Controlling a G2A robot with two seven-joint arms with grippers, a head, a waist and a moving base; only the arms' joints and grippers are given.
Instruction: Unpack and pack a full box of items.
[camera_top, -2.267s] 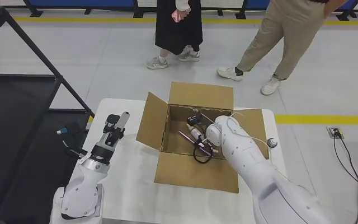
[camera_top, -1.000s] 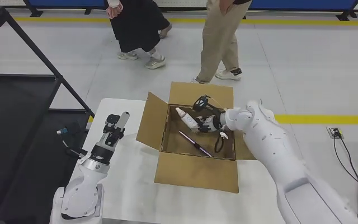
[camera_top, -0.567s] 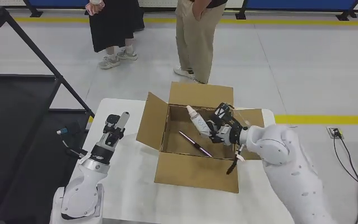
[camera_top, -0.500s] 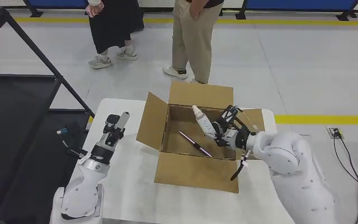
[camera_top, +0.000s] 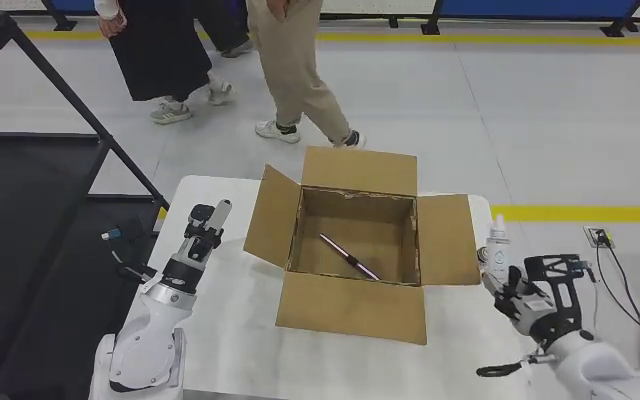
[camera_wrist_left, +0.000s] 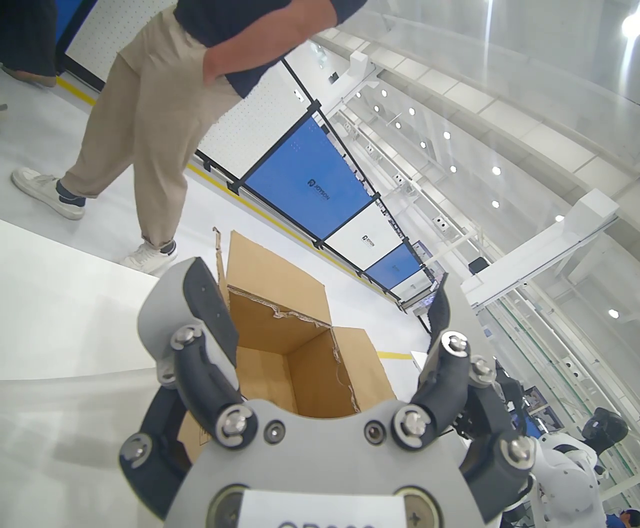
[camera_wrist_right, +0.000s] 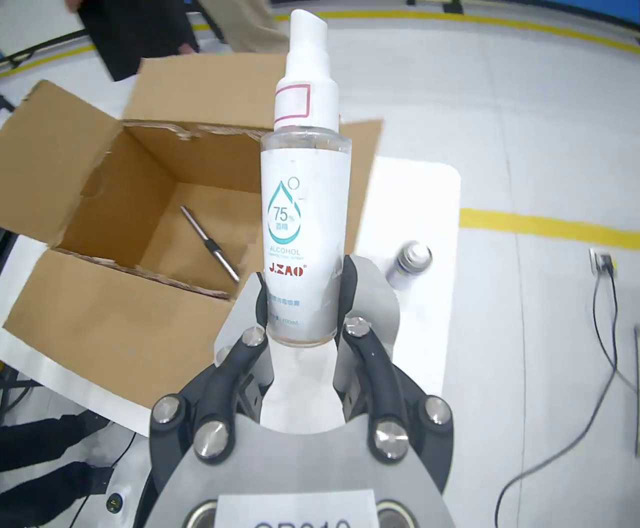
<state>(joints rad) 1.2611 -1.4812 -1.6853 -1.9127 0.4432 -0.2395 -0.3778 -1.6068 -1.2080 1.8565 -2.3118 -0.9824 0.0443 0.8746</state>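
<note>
An open cardboard box (camera_top: 345, 300) stands in the middle of the white table (camera_top: 230, 330). A thin dark rod (camera_top: 349, 256) lies on its floor, also visible in the right wrist view as the rod (camera_wrist_right: 209, 243). My right gripper (camera_wrist_right: 302, 287) is shut on the lower body of a white spray bottle (camera_wrist_right: 302, 210), held upright. From above, the bottle (camera_top: 496, 240) and the right gripper (camera_top: 508, 285) are beyond the box's right flap, at the table's right edge. My left gripper (camera_top: 212, 222) hangs open over the table left of the box, its fingers (camera_wrist_left: 207, 305) spread wide and holding nothing.
A small spray can (camera_wrist_right: 410, 262) stands on the table's far right corner, close to the held bottle. The box's flaps (camera_top: 271, 215) are folded outward on all sides. A black frame (camera_top: 90, 130) and a dark surface border the table on the left.
The right gripper has lifted the spray bottle out of the box and carried it right, past the right flap to the table's edge. The left arm has kept still.
</note>
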